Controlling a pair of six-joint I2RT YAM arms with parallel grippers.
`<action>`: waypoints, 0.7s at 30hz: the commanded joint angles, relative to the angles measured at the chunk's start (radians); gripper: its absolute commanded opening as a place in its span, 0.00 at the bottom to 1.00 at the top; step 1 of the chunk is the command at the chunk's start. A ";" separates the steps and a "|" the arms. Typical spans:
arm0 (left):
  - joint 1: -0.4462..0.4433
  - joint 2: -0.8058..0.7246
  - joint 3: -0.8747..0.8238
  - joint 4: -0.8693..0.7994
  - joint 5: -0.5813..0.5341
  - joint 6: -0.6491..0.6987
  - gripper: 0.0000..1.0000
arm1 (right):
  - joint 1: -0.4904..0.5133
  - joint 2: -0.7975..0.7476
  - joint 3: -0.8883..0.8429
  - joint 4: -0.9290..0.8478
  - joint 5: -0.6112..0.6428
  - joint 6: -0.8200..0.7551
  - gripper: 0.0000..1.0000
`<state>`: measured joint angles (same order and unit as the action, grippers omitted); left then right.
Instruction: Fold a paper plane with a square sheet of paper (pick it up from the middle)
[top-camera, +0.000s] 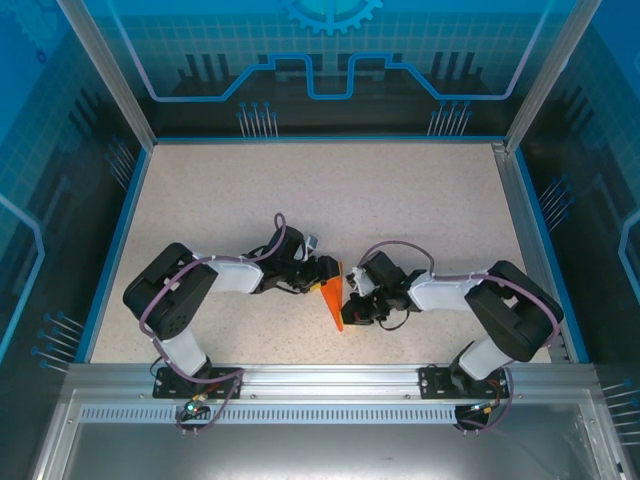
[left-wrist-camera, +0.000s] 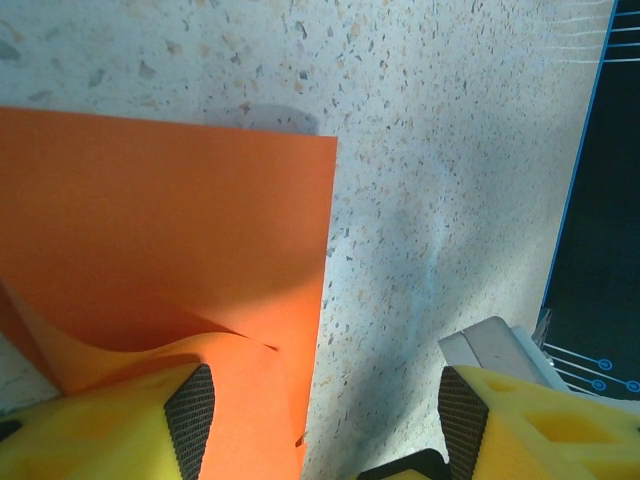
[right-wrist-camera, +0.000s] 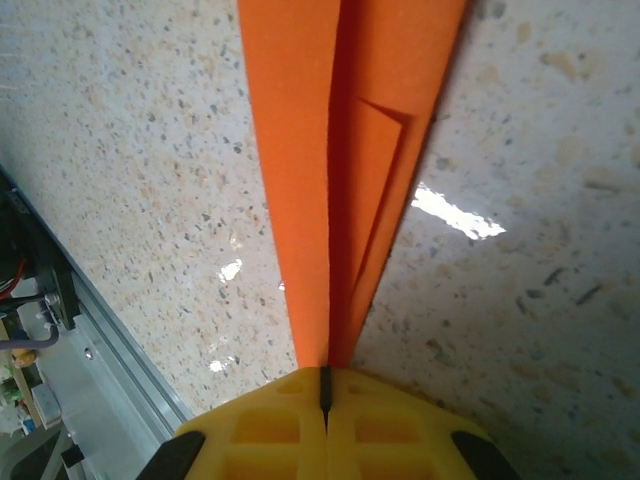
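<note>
Pinching a folded strip: stray creases and tearing are the risk

The right gripper (right-wrist-camera: 324, 385) is clamped tight on the orange paper (right-wrist-camera: 330, 150), whose 2 layers gape ahead of its fingertips, with an inner flap showing. The left gripper (left-wrist-camera: 318, 400) stands open and grips nothing. A loose edge of the paper curls up against its left-hand finger (left-wrist-camera: 190, 415).

Closing there would likely press that curl into an unwanted crease. Pulling against the right gripper's hold could tear the thin paper or drag it out of line.

Seen from above, the paper (top-camera: 336, 300) sits between the 2 grippers on the desk (top-camera: 330, 190). It is a slim wedge with its point aimed toward the arm bases. From the right wrist, its long axis runs straight out from that gripper's closed seam.
</note>
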<state>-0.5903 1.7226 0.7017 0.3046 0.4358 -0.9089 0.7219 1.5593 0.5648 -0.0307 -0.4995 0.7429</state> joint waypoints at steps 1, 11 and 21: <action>-0.005 0.057 0.010 -0.053 -0.027 0.034 0.65 | 0.024 0.028 0.006 -0.032 -0.031 -0.007 0.05; -0.005 0.059 0.012 -0.061 -0.024 0.034 0.65 | 0.031 -0.034 0.011 -0.064 -0.005 -0.001 0.09; -0.006 0.064 0.024 -0.071 -0.020 0.036 0.65 | 0.048 -0.020 0.019 -0.053 -0.049 -0.005 0.13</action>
<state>-0.5903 1.7309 0.7197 0.2825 0.4408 -0.9089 0.7422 1.5135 0.5709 -0.0624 -0.5098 0.7429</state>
